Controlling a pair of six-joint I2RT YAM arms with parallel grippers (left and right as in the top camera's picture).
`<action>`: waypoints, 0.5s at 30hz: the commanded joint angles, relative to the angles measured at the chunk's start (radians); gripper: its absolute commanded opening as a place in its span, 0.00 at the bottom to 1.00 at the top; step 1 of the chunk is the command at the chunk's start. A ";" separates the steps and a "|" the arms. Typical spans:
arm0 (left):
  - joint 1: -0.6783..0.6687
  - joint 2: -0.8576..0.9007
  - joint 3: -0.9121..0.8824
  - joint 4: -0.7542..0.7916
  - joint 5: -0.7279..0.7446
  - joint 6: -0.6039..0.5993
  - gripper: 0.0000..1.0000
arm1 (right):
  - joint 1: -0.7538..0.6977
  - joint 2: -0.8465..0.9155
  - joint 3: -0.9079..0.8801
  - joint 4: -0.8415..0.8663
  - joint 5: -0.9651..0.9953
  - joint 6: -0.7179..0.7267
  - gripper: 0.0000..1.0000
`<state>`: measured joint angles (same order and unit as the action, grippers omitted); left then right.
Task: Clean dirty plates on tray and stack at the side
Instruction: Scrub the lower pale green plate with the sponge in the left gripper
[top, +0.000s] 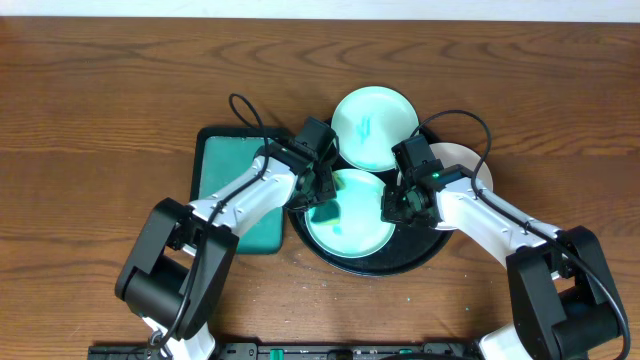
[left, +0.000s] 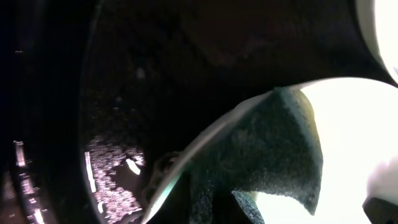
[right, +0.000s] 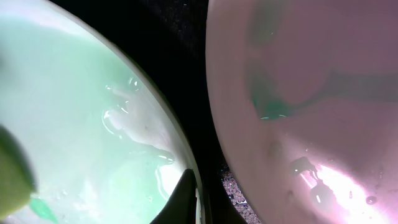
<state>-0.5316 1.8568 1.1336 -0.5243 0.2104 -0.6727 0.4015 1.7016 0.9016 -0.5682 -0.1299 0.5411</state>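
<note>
At the left of the overhead view the teal tray (top: 228, 170) lies on the bench (top: 100, 100) with nothing on it, because your left pincer (top: 320, 200) has the sponge (left: 267, 155). It looks pinched on the sponge, which lies bunched where the fingers would meet in the left wrist view and presses on the near plate (top: 350, 235). That plate sits low and centre in the black tray (top: 400, 262) and carries teal smears, so you are probably in the scrubbing step with no plate stacked yet. Next, sweep the sponge across the smears with steady downward pressure and don't let the plate slide. Further right, your right pincer (top: 397, 207) is down at that plate's right rim. The right wrist view shows a dark fingertip (right: 185, 198) on each side of the rim, but you cannot tell whether the pincer grips the edge or only rests there. A second smeared plate (top: 375, 128) lies at the tray's upper edge. The whitish third plate (top: 470, 160) sits at its right edge, half hidden by the arm.
</note>
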 joint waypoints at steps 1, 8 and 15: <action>0.037 0.045 -0.028 -0.038 -0.104 -0.041 0.08 | 0.005 0.044 -0.006 0.004 0.051 0.019 0.01; -0.020 0.119 -0.028 0.164 0.304 -0.039 0.07 | 0.004 0.044 -0.006 0.005 0.051 0.019 0.01; -0.105 0.192 -0.028 0.276 0.545 -0.013 0.08 | 0.005 0.044 -0.006 0.000 0.051 0.019 0.01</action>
<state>-0.5713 1.9629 1.1313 -0.2424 0.5747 -0.6998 0.4015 1.7016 0.9020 -0.5701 -0.1303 0.5411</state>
